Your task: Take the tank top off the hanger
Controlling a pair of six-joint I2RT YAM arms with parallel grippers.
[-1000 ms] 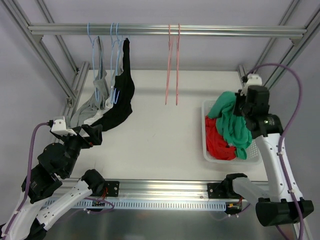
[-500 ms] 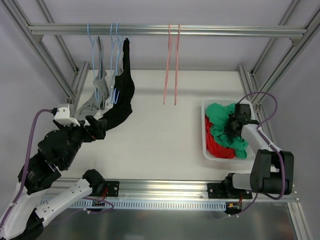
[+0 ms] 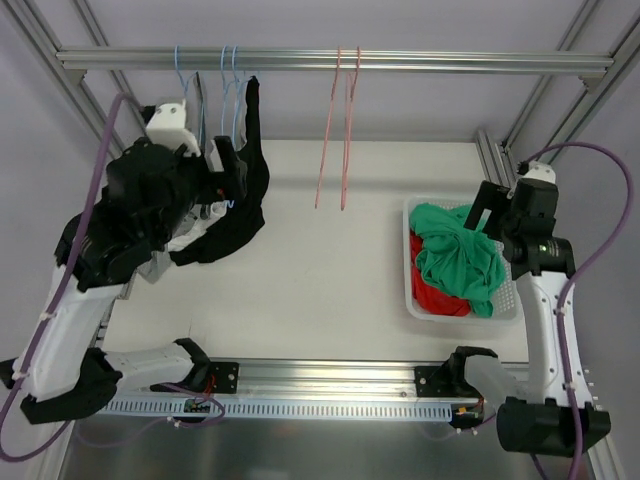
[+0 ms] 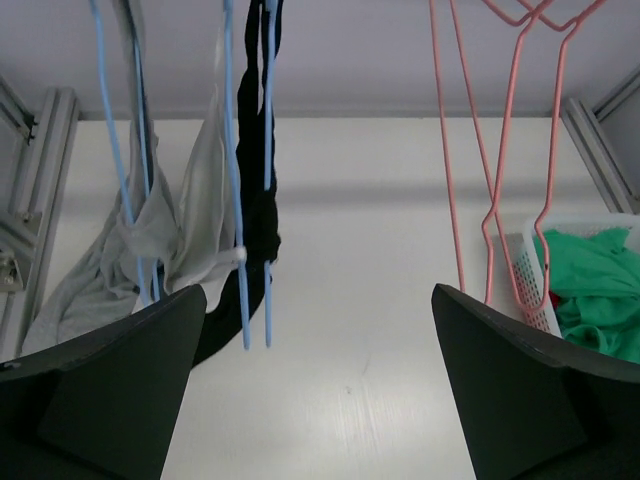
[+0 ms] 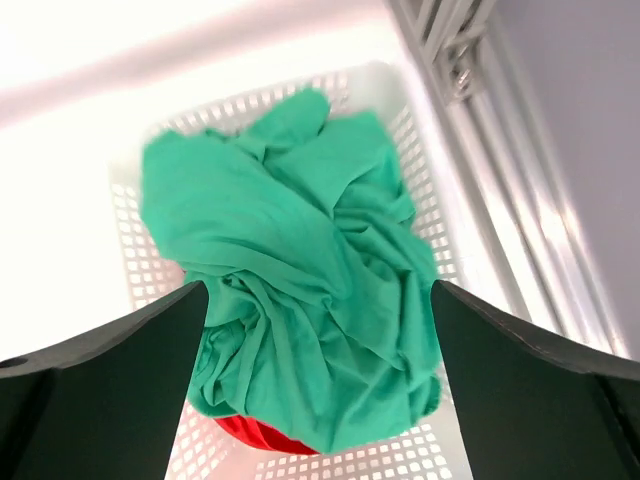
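Note:
A black tank top (image 3: 240, 215) (image 4: 262, 200) hangs from a blue hanger (image 3: 236, 95) (image 4: 232, 200) on the top rail. To its left, a pale grey tank top (image 4: 160, 230) hangs on another blue hanger (image 4: 115, 150). My left gripper (image 3: 226, 165) (image 4: 320, 400) is raised just in front of these garments, open and empty. The blue hanger's lower ends hang near its left finger (image 4: 100, 390). My right gripper (image 3: 486, 214) (image 5: 320, 390) stands open above a green garment (image 3: 455, 260) (image 5: 300, 270), gripping nothing.
A white basket (image 3: 410, 290) (image 5: 130, 260) at the right holds the green garment over a red one (image 3: 435, 290) (image 5: 255, 435). Two bare pink hangers (image 3: 335, 130) (image 4: 500, 150) hang mid-rail. The aluminium frame rail (image 3: 400, 60) runs across the back, with posts at both sides.
My left arm rose from low at the near left up to the blue hangers. The right gripper opened, left the green garment in the basket and lifted. The pink hangers swung slightly left.

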